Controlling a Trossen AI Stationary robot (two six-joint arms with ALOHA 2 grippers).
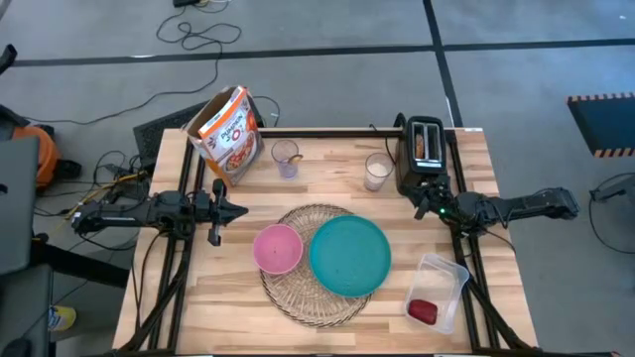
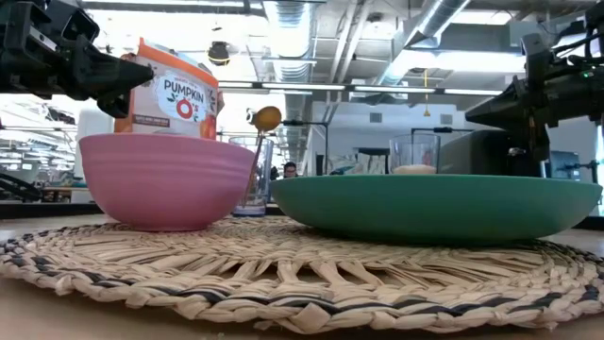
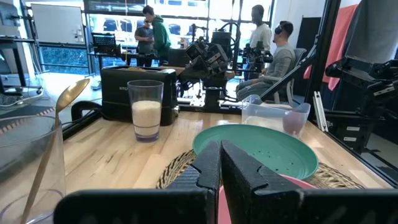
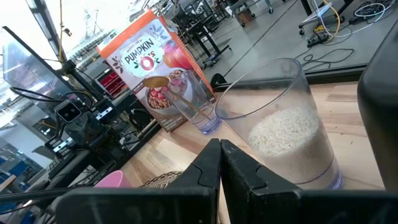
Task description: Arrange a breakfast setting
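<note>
A round woven wicker mat (image 1: 316, 265) lies at the middle of the wooden surface (image 1: 238, 297), toward its near edge. On the mat sit a small pink bowl (image 1: 278, 248) on the left and a larger teal plate (image 1: 349, 255) on the right, just beside each other; both look empty from above. The low view shows the bowl (image 2: 166, 179) and the plate (image 2: 436, 206) resting flat on the weave (image 2: 283, 274).

A gold spoon (image 2: 265, 120) stands bowl-end up in a clear glass (image 1: 286, 158) behind the mat, next to a tilted pumpkin cereal box (image 1: 228, 133). A second glass (image 1: 377, 171), partly filled with something white, stands near the black toaster (image 1: 421, 155) at the far right; something pale shows in the toaster's slot, but what it is cannot be told. A clear plastic tub (image 1: 438, 291) lies on the right near corner with a small dark-red fruit (image 1: 423, 311) inside it.

The left gripper (image 1: 239, 209) hovers above the surface to the left of the bowl, its fingers (image 3: 208, 168) pressed together and empty. The right gripper (image 1: 419, 206) hangs just in front of the toaster, to the right of the plate, its fingers (image 4: 208, 168) likewise closed on nothing.

People stand and sit in the room beyond the surface.
</note>
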